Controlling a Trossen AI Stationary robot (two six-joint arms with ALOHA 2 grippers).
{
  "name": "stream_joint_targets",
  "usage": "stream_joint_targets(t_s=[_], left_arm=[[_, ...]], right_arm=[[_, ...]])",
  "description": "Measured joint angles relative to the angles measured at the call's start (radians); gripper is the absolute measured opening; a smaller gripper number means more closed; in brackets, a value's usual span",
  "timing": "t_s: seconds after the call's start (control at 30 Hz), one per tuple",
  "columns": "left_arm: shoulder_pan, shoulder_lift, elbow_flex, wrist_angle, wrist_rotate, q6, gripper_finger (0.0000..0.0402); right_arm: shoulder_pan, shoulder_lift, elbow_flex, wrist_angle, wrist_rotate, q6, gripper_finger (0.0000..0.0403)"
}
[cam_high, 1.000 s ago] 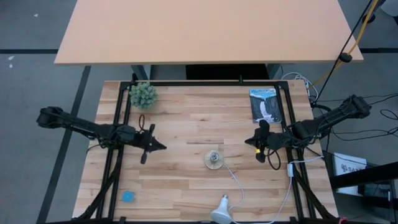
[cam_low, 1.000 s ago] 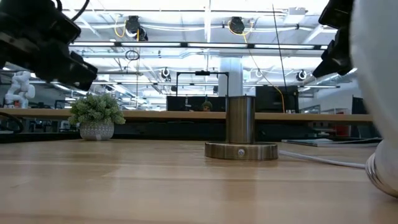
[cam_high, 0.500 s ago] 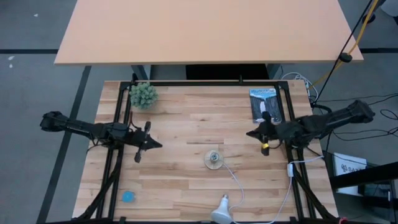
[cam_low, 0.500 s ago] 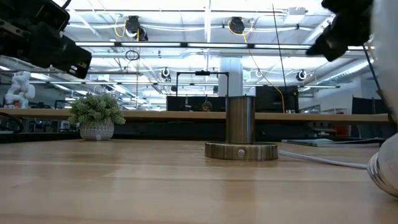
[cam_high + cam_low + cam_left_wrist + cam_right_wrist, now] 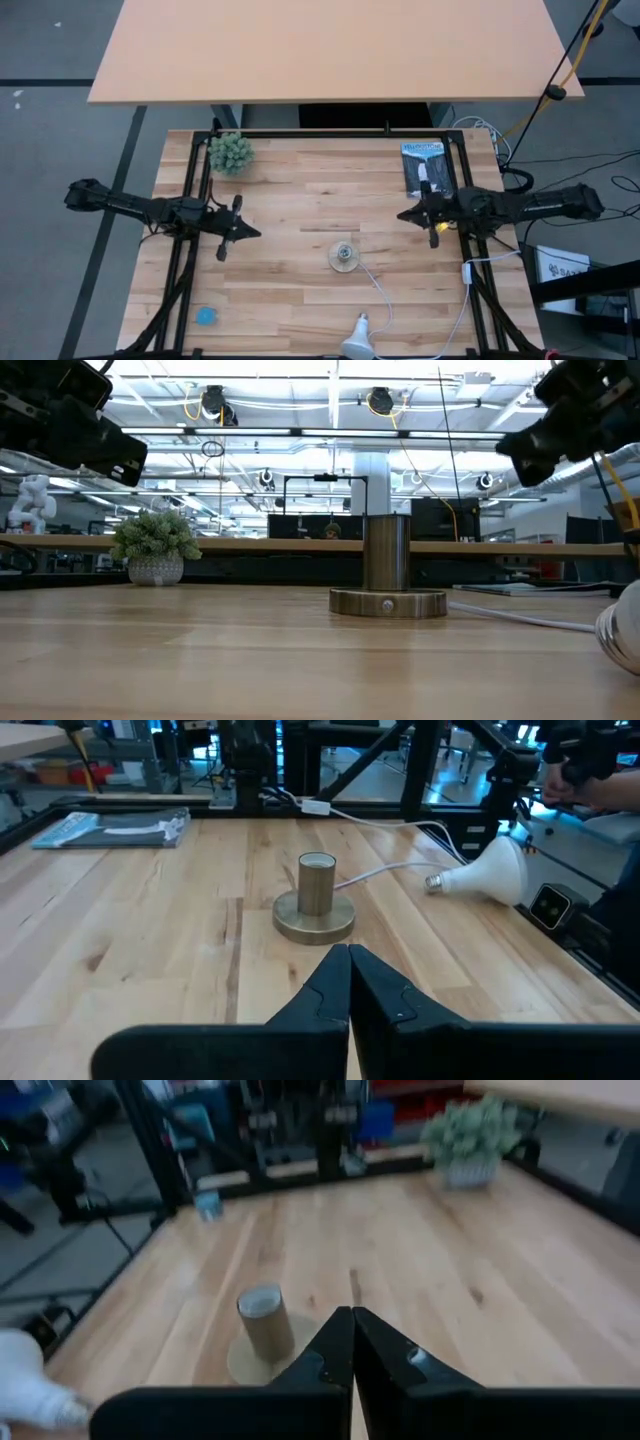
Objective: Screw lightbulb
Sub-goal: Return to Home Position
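Observation:
The white lightbulb (image 5: 358, 338) lies on its side at the table's near edge, right of the middle; it also shows in the left wrist view (image 5: 487, 875) and the right wrist view (image 5: 22, 1380). The brass socket (image 5: 343, 257) stands upright mid-table on its round base, with a white cord (image 5: 378, 288) running toward the near edge. My left gripper (image 5: 257, 234) hovers shut above the table left of the socket; its shut fingertips show in the left wrist view (image 5: 349, 952). My right gripper (image 5: 402, 215) hovers shut right of the socket; its shut fingertips show in the right wrist view (image 5: 351, 1315).
A small potted plant (image 5: 230, 152) stands at the far left. A dark booklet (image 5: 427, 168) lies at the far right. A small blue disc (image 5: 205, 316) lies at the near left. Black frame rails (image 5: 190, 170) run along the table's sides.
My right gripper has gone toward the table's far edge and risen a little, its arm stretching more level. My left gripper has drawn back slightly toward the table's left edge. The bulb has shifted slightly; the socket has stayed in place.

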Motion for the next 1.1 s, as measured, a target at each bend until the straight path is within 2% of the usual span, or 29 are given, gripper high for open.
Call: stream_joint_targets(t_s=[0.33, 0.47, 0.63, 0.77, 1.1], left_arm=[[0.0, 0.0, 0.0, 0.0, -0.001, -0.001, 0.0], [0.0, 0.0, 0.0, -0.005, -0.001, -0.004, 0.0], [0.0, 0.0, 0.0, -0.007, -0.001, -0.004, 0.0], [-0.001, 0.0, 0.0, -0.008, -0.001, -0.003, 0.0], [-0.002, 0.0, 0.0, -0.007, -0.002, -0.003, 0.0]], right_arm=[[-0.014, -0.37, -0.003, -0.192, 0.056, -0.003, 0.0], [-0.014, -0.358, -0.014, -0.143, 0.048, -0.017, 0.0], [-0.013, -0.37, -0.188, 0.098, -0.011, 0.01, 0.0], [-0.013, -0.353, -0.183, 0.037, -0.035, -0.017, 0.0], [-0.012, -0.344, -0.183, 0.042, -0.027, -0.077, 0.0]])
